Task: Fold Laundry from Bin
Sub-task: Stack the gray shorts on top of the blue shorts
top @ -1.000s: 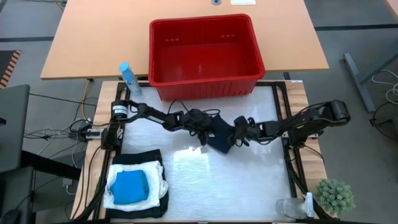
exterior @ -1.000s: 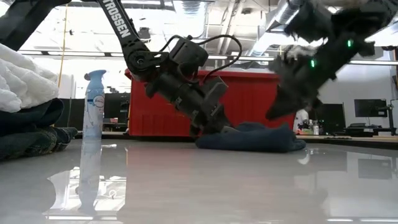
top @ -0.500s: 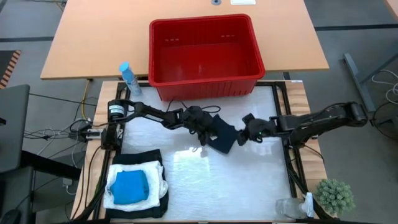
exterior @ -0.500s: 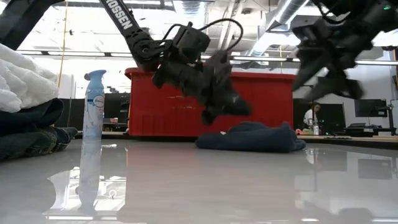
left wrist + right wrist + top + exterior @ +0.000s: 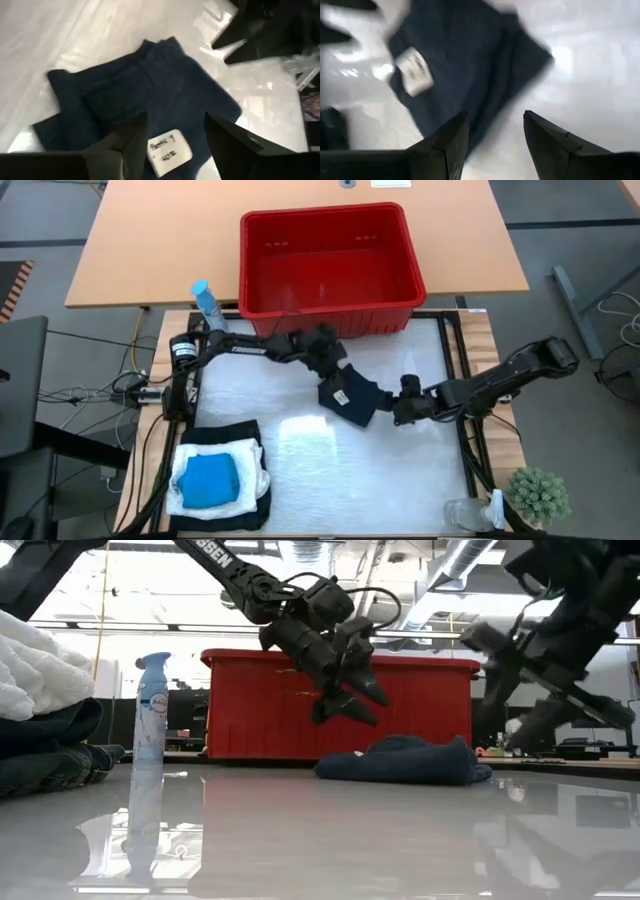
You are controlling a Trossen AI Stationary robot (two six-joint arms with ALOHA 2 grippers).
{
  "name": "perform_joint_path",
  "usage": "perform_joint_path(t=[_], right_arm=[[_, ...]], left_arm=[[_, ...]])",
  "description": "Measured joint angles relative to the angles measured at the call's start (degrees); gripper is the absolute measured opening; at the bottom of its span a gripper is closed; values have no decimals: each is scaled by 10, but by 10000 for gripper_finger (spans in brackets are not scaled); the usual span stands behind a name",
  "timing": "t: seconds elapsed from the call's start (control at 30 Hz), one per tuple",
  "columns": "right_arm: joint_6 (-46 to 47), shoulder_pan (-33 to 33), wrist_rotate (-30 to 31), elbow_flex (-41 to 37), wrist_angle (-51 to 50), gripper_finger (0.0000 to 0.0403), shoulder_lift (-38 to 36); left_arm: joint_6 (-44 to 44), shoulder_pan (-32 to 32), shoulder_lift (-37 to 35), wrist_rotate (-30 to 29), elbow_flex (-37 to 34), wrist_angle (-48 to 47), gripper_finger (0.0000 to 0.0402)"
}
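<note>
**Both grippers off the folded cloth**

A folded dark blue cloth point(image 5: 352, 400) lies flat on the white table point(image 5: 400, 480), just in front of the red bin point(image 5: 327, 265), which stands at the table's far edge. A white tag point(image 5: 170, 148) (handwritten, unreadable) sits on the cloth's top.

The left gripper point(image 5: 330, 374) hangs above the cloth's far-left edge, raised clear of it in the low view point(image 5: 345, 700); its jaws stand apart with nothing between them. The right gripper point(image 5: 402, 408) is just beside the cloth's right edge, also off the fabric, jaws apart and empty.

At the table's near-left corner sits a pile point(image 5: 220, 475): black garments underneath, a white crinkled piece, a bright blue one on top. A spray bottle point(image 5: 206, 306) stands left of the bin.
</note>
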Motion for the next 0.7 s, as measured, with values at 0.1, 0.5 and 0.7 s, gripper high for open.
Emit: perform_joint_path(t=[0.1, 0.5, 0.7], right_arm=[[24, 0, -40, 0, 22, 217, 35], [33, -20, -57, 0, 135, 222, 125], [13, -14, -69, 0, 151, 222, 99]], left_arm=[[8, 7, 0, -5, 7, -18, 193], [29, 13, 0, -88, 6, -42, 199], [28, 13, 0, -94, 6, -43, 199]])
